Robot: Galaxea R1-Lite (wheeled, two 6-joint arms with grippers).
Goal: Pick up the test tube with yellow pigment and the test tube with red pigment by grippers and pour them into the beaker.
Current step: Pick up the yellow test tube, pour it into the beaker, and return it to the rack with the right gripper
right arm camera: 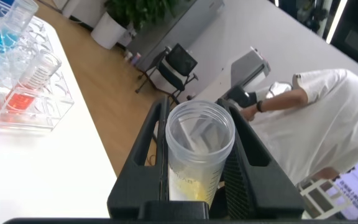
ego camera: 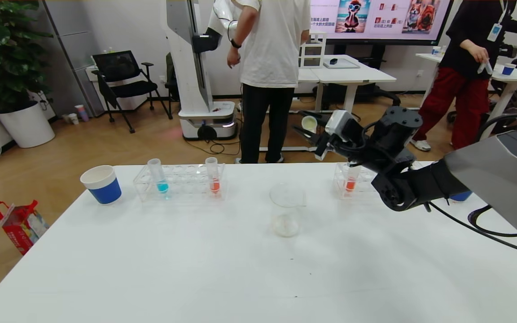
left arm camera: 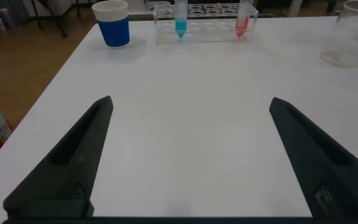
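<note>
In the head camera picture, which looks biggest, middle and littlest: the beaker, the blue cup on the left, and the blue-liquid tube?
1. beaker
2. blue cup
3. blue-liquid tube
The beaker stands nearer the camera, so its lead is unsure.

The left gripper (left arm camera: pixel 185 162) is hovering with fingers spread over the table (left arm camera: pixel 191 93), well short of the far-edge tube rack (left arm camera: pixel 204 28).
</note>
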